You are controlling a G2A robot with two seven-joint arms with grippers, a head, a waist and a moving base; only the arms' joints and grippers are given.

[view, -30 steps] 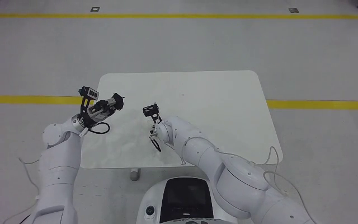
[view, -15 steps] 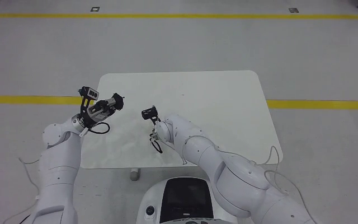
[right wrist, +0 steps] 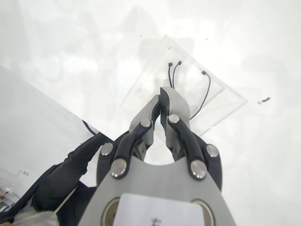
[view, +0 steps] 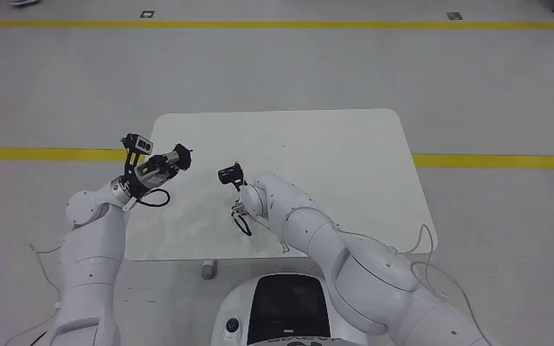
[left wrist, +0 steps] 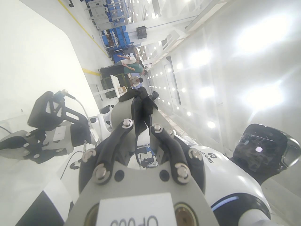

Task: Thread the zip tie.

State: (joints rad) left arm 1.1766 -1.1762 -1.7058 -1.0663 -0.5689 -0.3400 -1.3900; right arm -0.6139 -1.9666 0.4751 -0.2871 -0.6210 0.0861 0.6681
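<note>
Over the last second the right arm's wrist camera [view: 228,173] has edged a little toward 9 o'clock, while the left arm has kept its place. At the table's [view: 346,138] 9 o'clock edge, the left arm is folded at the elbow with its forearm raised. It carries the left claw [view: 179,156] clear of the surface, pointing toward 3 o'clock at the other arm. The left claw's fingers are drawn together. A dark shape sits at their tips, but I cannot tell whether it is a tie or just the pads. Held up and facing inward like that, it looks parked to meet whatever the partner brings across. The right arm sweeps in from 5 o'clock across the front of the table to about 8 o'clock of its middle, with the wrist bent so the right claw [right wrist: 160,99] aims down at the surface. Its pads are pressed shut, with nothing visible between them. Just beyond the fingertips lies a clear tray [right wrist: 231,102] flat on the table, holding three black zip ties [right wrist: 208,88]. Two of them run in behind a fingertip. The claw probably hangs there to line up on a single strand, so the picking and threading appear not yet begun.
</note>
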